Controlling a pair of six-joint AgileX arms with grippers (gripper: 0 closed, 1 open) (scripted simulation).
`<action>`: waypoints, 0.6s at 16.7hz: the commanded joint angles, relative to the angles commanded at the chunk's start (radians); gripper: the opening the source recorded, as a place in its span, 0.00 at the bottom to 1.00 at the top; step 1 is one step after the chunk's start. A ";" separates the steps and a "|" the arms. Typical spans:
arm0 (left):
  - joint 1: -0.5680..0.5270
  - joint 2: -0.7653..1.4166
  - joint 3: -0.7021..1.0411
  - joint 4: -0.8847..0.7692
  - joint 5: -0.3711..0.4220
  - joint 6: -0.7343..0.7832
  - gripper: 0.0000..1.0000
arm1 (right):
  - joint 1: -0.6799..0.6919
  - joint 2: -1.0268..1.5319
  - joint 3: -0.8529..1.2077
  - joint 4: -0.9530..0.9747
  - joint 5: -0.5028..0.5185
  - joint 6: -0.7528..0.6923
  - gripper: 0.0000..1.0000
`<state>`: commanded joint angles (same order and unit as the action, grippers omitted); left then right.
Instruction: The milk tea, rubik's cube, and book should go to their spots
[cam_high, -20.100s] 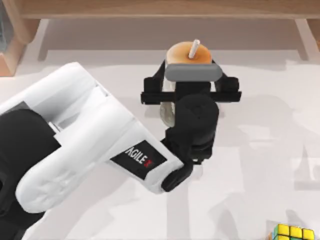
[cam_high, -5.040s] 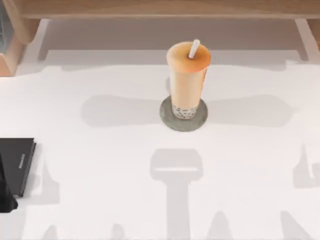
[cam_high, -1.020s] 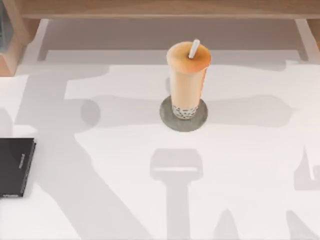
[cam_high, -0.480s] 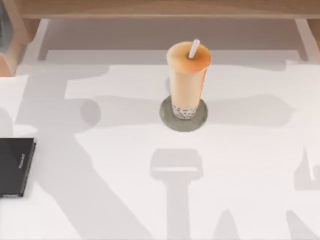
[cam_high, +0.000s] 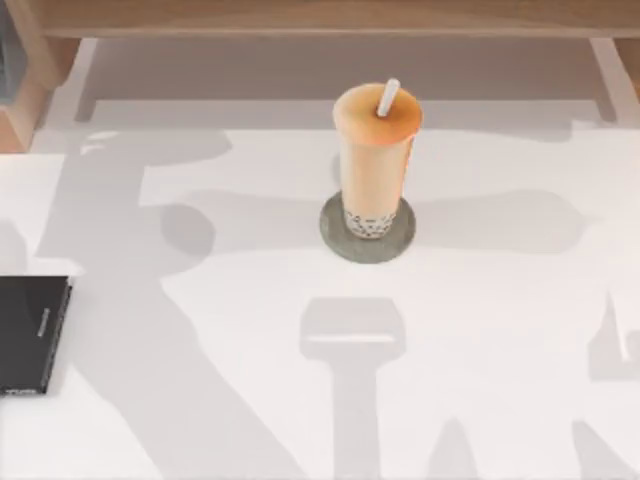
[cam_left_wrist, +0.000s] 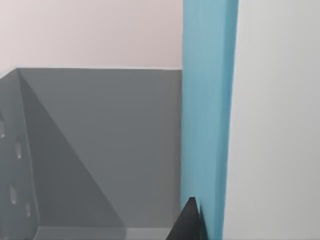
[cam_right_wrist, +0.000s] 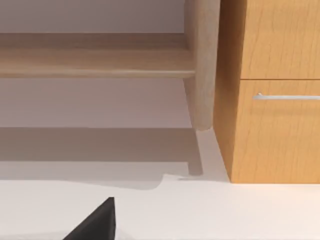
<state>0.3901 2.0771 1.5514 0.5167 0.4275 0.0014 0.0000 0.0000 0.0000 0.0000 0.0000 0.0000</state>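
The milk tea (cam_high: 375, 160) stands upright on a round grey coaster (cam_high: 340, 238) at the middle of the table, with no gripper near it. In the left wrist view the teal-blue book (cam_left_wrist: 207, 125) stands on end close to the camera, white pages beside the cover and a grey rack (cam_left_wrist: 100, 150) next to it. My left gripper (cam_left_wrist: 190, 222) is shut on the book, one dark fingertip lying against the cover. My right gripper (cam_right_wrist: 97, 222) hangs low over the white table, facing the wooden furniture. The rubik's cube is out of view.
A flat black slab (cam_high: 30, 335) lies at the table's left edge. A wooden shelf (cam_high: 320, 20) runs along the back. In the right wrist view a round wooden leg (cam_right_wrist: 202, 75) stands beside a drawer unit (cam_right_wrist: 275, 125).
The broad arm shadow on the left half of the table has crept slightly to the right. The milk tea, coaster and black slab have not moved.
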 joint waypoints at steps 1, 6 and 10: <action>0.000 0.000 0.000 0.000 0.000 0.000 0.00 | 0.000 0.000 0.000 0.000 0.000 0.000 1.00; 0.007 -0.051 -0.029 0.000 0.014 0.063 0.00 | 0.000 0.000 0.000 0.000 0.000 0.000 1.00; 0.064 -0.210 -0.162 0.007 0.043 0.289 0.00 | 0.000 0.000 0.000 0.000 0.000 0.000 1.00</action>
<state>0.4541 1.8673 1.3891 0.5236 0.4704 0.2900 0.0000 0.0000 0.0000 0.0000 0.0000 0.0000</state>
